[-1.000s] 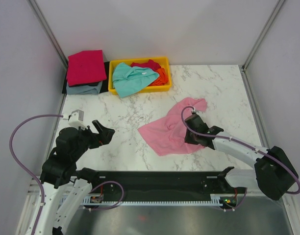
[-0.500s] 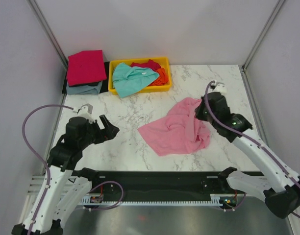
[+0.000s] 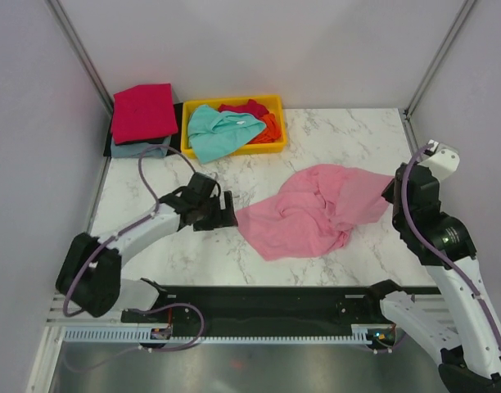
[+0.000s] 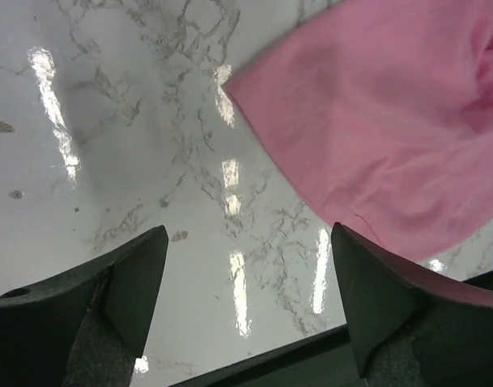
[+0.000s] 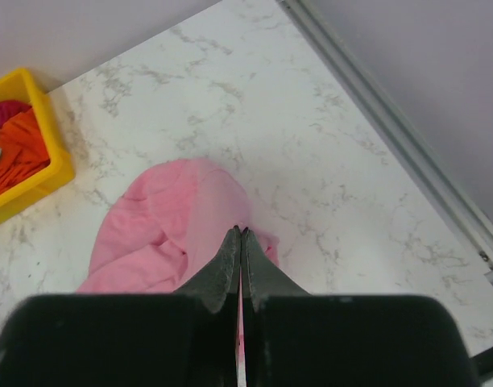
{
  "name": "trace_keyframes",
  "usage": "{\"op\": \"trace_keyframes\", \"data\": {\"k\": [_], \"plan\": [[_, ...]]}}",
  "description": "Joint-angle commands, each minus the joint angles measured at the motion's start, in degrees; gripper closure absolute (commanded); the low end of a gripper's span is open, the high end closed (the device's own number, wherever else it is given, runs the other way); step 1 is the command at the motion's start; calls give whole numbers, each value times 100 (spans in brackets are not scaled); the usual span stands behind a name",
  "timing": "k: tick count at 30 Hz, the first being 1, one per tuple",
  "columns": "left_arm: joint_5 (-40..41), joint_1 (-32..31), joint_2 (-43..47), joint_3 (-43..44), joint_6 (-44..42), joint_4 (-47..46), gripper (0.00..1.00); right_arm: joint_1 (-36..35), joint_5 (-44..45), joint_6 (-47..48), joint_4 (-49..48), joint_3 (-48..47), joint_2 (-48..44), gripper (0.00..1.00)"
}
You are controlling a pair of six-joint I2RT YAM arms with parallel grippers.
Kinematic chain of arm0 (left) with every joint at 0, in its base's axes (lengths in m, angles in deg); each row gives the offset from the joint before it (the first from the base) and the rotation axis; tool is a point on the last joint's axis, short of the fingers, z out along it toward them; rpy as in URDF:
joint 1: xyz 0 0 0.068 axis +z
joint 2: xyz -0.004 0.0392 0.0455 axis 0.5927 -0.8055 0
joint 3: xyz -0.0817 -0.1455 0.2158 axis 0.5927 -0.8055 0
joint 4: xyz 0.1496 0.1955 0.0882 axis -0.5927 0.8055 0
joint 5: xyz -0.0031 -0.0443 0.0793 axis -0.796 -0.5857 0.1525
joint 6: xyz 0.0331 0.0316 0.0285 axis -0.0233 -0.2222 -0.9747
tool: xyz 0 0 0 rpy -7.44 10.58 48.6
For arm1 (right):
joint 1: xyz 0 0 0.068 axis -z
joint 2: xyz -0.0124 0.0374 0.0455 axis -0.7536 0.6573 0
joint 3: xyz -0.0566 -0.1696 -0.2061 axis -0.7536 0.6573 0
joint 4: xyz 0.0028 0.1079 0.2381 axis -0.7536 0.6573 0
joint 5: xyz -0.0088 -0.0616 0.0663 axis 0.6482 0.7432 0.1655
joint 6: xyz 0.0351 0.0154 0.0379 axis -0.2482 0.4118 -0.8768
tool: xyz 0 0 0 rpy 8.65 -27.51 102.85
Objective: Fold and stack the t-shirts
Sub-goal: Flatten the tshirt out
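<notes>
The light pink t-shirt (image 3: 312, 214) lies crumpled on the marble table (image 3: 340, 135). Its right edge is pulled up and out to the right. My right gripper (image 3: 390, 197) is shut on that edge; in the right wrist view the jaws (image 5: 241, 234) are pressed together with pink cloth (image 5: 170, 222) pinched between them. My left gripper (image 3: 227, 211) is open, low over the table just left of the shirt's left corner. In the left wrist view the shirt (image 4: 375, 113) lies ahead and to the right of the open gripper (image 4: 246, 298), with nothing between the fingers.
A yellow tray (image 3: 186, 137) at the back holds a teal tee (image 3: 218, 131), a red tee (image 3: 246, 107) and an orange tee (image 3: 271, 124). A folded crimson tee (image 3: 142, 110) lies on a grey-blue one (image 3: 140, 150) at the back left. Walls close in both sides.
My right gripper has risen and moved right, stretching the shirt's edge out. My left arm has reached forward and right to the shirt's left corner.
</notes>
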Motion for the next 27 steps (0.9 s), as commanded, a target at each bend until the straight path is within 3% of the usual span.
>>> {"op": "trace_keyframes", "data": {"k": [1, 6, 12, 15, 18, 19, 23, 27], "plan": [[190, -87, -852, 402, 178, -788, 10, 54, 1003, 126, 81, -288, -177, 100], [216, -254, -1874, 982, 116, -1061, 11, 54, 678, 29, 37, -149, -46, 100], [243, -325, -2463, 1167, 177, -1378, 21, 46, 362, 55, -156, 168, 16, 100], [216, -395, -2735, 1325, 160, -1422, 34, 63, 361, 134, -174, 142, 95, 100], [190, -517, -2824, 1379, 142, -1448, 64, 72, 396, 170, -209, 151, 148, 100], [190, -544, -2807, 1379, 142, -1466, 96, 72, 397, 179, -235, 159, 157, 100], [295, -606, -2176, 1361, 37, -1187, 98, 107, 431, 231, -262, 151, 157, 100], [892, -606, -911, 2270, -428, -203, 98, 133, 599, 398, -253, -323, 60, 100]]}}
